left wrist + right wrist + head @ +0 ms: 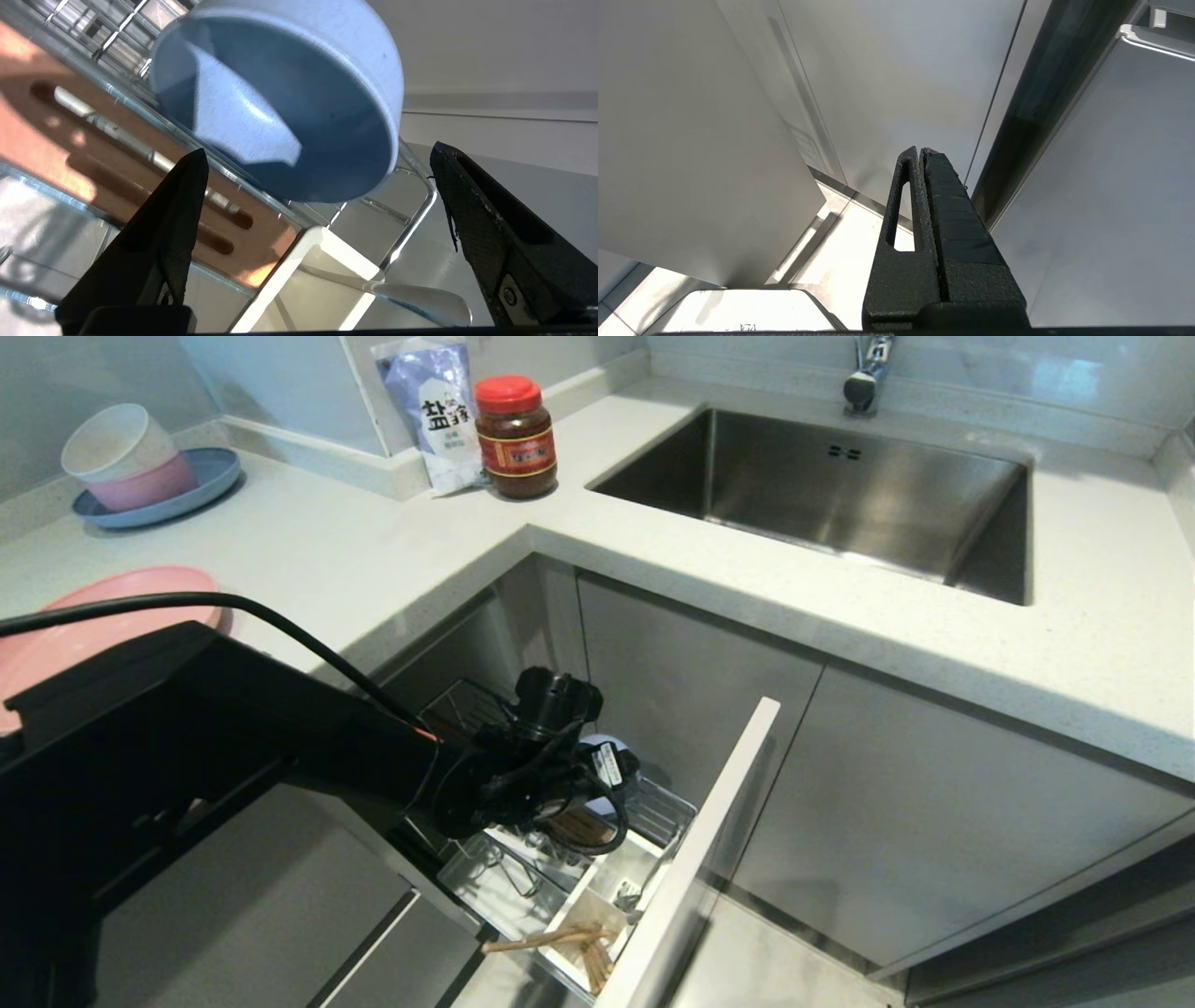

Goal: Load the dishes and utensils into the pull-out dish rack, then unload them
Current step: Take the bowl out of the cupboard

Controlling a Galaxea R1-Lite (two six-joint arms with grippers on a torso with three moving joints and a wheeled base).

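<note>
Blue-grey bowl (280, 102): one, tilted on its side in the wire rack, matte and speckled, its hollow facing the left wrist camera.
Pink plate (84, 625): one, flat on the worktop (373, 551) at the left edge of the head view.
Chopsticks (560, 943): several wooden ones, lying in the rack's white cup at lower centre.
Pull-out dish rack (653, 812): one, drawn out, chrome wire with a slotted wooden board.
Left gripper (317, 154): reaching down into the rack, fingers spread wide, bowl between but untouched.
Right gripper (922, 154): fingers pressed together, near cabinet doors.

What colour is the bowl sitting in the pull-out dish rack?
Blue-grey; the bowl shows best in the left wrist view.
</note>
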